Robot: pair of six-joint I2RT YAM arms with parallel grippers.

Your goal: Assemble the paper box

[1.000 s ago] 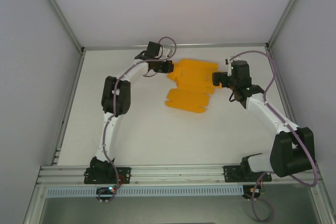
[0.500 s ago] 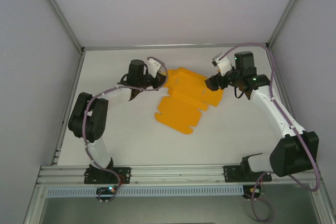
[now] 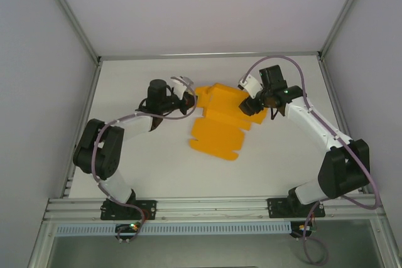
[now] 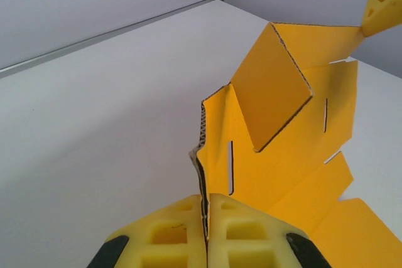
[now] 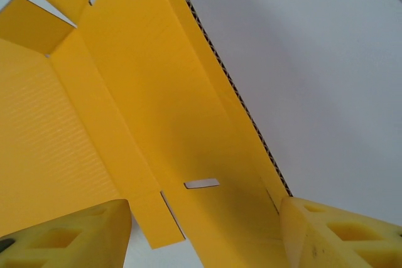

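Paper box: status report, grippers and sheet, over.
Left gripper shut on the paper box edge. Right gripper open, straddling the opposite edge. Box partly folded, one side raised. Nothing in the way.

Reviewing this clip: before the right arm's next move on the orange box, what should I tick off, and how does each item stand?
1. Left gripper pinching the paper box: ok, its fingers are shut on a card edge.
2. Right gripper lined up on a panel: ok, the card edge runs between its fingers.
3. Right gripper closed on the card: not ok, its fingers stand apart.
4. Side flap raised: ok, it stands up from the sheet.
5. Tabs seated in the slots: not ok, the slots seen are empty.
6. Box fully folded: not ok, the near panels lie spread out toward the table.
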